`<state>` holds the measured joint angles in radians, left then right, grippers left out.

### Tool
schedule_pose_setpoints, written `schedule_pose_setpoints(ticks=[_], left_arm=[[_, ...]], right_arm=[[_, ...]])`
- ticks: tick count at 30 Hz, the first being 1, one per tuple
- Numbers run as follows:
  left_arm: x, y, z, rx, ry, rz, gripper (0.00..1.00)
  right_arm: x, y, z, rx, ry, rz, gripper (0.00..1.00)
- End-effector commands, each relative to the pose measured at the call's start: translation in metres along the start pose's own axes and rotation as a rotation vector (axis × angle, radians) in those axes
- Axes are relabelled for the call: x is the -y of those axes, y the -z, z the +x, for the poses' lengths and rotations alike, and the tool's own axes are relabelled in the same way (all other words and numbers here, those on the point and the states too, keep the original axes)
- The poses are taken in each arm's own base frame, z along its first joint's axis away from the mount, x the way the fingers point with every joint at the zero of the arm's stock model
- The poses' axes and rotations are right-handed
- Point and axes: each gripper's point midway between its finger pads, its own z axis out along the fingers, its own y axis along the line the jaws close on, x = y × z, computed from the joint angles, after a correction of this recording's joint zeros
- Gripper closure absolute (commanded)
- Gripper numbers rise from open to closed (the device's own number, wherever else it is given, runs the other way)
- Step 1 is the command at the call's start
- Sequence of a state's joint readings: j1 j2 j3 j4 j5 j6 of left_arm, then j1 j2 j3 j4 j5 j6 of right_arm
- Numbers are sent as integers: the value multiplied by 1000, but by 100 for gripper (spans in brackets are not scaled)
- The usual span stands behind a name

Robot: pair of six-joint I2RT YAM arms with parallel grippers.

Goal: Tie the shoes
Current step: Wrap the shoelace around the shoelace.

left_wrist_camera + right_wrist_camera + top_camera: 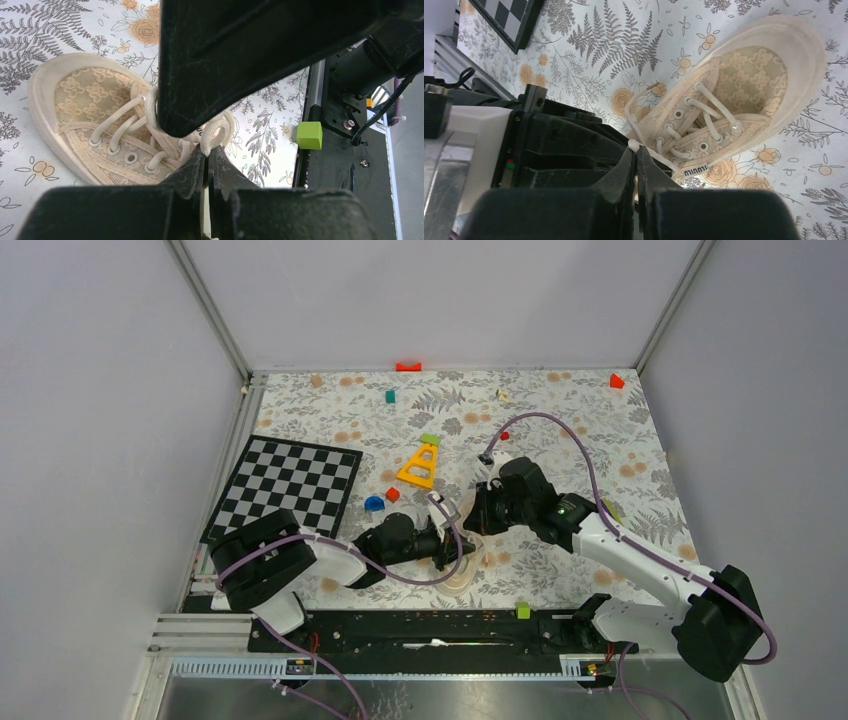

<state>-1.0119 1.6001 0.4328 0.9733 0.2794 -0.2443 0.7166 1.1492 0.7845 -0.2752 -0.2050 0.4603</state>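
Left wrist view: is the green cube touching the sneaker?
No, the green cube sits apart from the sneaker, over by the black rail.

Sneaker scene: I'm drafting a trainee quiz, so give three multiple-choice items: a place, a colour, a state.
1. Top view: the chessboard lies where from the sneaker? A left; B right; C underneath.
2. The cube in the left wrist view is: A red; B green; C blue.
3. The left gripper has its jaws: A open; B shut on the cube; C shut on a lace.
Answers: A, chessboard left of the sneaker; B, lime-green faces; C, lace loop pinched between them.
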Motion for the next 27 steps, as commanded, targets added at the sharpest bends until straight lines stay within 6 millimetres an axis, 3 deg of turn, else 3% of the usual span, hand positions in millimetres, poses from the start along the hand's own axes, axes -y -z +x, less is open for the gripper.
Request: schedule_pose_setpoints(ticks=[1, 15, 27], left_arm=[[6, -8, -14, 31, -15, 36, 100], [-8, -9, -31, 95, 22, -41, 100], [-17, 3, -37, 137, 45, -59, 100]], right_arm=[[-28, 9, -18, 60, 28, -113, 100], [-24, 14, 25, -7, 7, -121, 100], [-11, 14, 46, -20, -36, -99, 100]])
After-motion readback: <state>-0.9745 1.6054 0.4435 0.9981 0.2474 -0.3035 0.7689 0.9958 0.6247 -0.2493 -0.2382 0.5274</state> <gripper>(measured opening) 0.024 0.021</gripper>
